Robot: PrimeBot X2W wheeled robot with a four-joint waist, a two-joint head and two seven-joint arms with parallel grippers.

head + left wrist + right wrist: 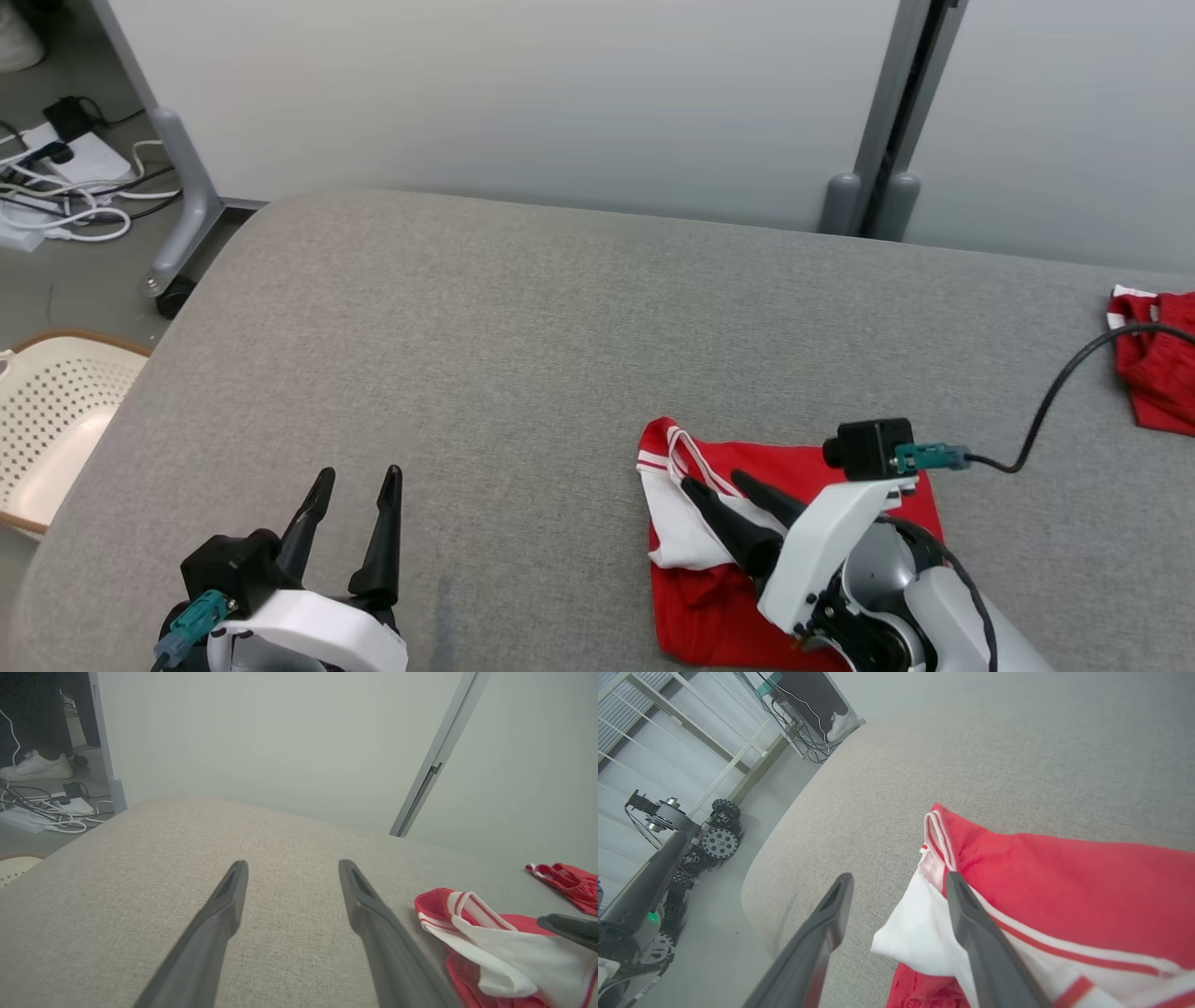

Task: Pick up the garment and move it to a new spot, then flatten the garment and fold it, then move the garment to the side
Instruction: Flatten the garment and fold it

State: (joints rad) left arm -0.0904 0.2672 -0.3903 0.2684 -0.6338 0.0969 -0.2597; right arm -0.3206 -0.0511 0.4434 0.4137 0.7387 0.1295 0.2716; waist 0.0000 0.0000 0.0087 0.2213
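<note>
The garment (840, 481) is red with white panels and red-striped trim, lying folded on the grey padded surface (513, 355) at the lower right. My right gripper (717, 483) hovers over its left white part, open, fingers pointing up-left. In the right wrist view this gripper (899, 879) has one finger lying over the white fold of the garment (1064, 882) and the other over bare grey fabric. My left gripper (358, 476) is open above the bare surface at the lower left, well apart from the garment. The left wrist view shows it (292, 865) with the garment (486, 947) off to its right.
Another red garment (1158, 364) lies at the surface's far right edge. A perforated laundry basket (47, 420) stands on the floor to the left, with cables (65, 187) and a partition post (868, 201) behind. A wheeled machine (668, 858) stands beyond the surface's edge.
</note>
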